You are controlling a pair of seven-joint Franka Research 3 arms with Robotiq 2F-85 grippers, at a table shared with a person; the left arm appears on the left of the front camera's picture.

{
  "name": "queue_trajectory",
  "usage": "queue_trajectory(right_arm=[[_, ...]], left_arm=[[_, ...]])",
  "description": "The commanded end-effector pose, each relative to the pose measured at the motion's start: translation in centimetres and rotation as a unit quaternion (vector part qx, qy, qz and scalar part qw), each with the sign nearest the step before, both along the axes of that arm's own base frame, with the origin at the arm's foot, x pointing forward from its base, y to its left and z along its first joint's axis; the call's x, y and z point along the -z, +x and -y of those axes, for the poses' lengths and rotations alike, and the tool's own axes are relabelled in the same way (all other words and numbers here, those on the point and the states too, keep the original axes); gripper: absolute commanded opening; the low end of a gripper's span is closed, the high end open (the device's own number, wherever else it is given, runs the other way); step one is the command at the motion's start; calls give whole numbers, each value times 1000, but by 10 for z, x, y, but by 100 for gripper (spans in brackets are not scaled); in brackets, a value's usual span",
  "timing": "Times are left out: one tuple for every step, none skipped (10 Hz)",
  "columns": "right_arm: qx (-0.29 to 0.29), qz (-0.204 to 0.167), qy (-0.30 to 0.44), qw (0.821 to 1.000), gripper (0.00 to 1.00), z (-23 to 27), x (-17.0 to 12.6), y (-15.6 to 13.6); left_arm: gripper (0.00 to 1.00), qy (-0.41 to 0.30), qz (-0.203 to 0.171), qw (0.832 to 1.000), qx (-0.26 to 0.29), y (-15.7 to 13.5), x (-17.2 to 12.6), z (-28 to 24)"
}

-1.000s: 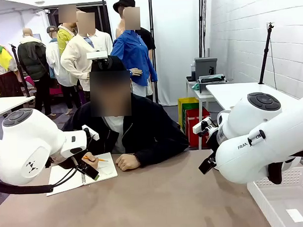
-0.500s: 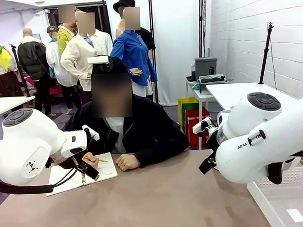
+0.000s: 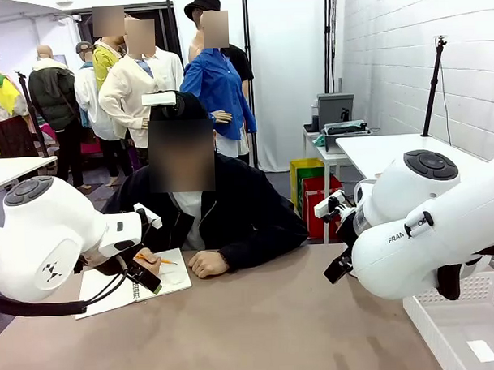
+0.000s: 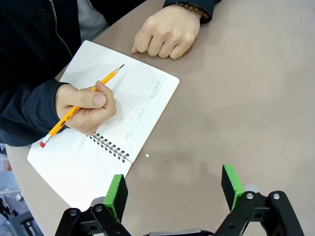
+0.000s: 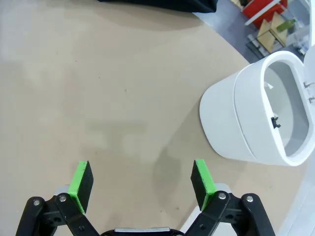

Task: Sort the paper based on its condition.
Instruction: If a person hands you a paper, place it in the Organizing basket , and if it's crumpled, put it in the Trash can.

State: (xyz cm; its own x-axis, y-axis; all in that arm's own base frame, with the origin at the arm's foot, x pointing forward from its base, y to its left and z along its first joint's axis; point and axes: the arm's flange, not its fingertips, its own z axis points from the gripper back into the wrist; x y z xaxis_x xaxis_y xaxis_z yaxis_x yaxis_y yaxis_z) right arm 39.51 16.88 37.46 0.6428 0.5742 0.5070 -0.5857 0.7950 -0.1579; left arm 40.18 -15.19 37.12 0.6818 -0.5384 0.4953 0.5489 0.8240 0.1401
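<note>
Two pincers hover over the desk (image 5: 98, 73), both with pads spread wide and nothing between them: the left pincer (image 4: 172, 184) above the edge of a spiral notebook (image 4: 74, 167), the right pincer (image 5: 142, 184) above bare desk. We cannot tell where the paper to be sorted is. What we can place is the notebook's lined page, lying flat under the person's hand (image 4: 86, 105), which holds a yellow pencil (image 4: 110, 76).

We judge such paper light, thin and soft, easy to crush or tear. A crumpled piece we would pinch gently across its bulk, a flat one by a lifted edge.

As for containers, a white slatted basket (image 3: 459, 328) at the desk's right corner holds one small white slip (image 3: 482, 351). A white oval-mouthed bin (image 5: 221, 118) on the desk looks empty as far as we see in.
</note>
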Motion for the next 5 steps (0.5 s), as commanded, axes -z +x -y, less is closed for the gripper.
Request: queue_trajectory(right_arm=[[0,0,0,1000,100,0,0,0],[0,0,0,1000,100,0,0,0],[0,0,0,1000,100,0,0,0],[0,0,0,1000,100,0,0,0],[0,0,0,1000,100,0,0,0]], left_arm=[[100,-1,0,1000,-1,0,0,-1],[100,-1,0,1000,-1,0,0,-1],[100,-1,0,1000,-1,0,0,-1],[100,-1,0,1000,-1,0,0,-1],[100,0,0,1000,0,0,0,0]])
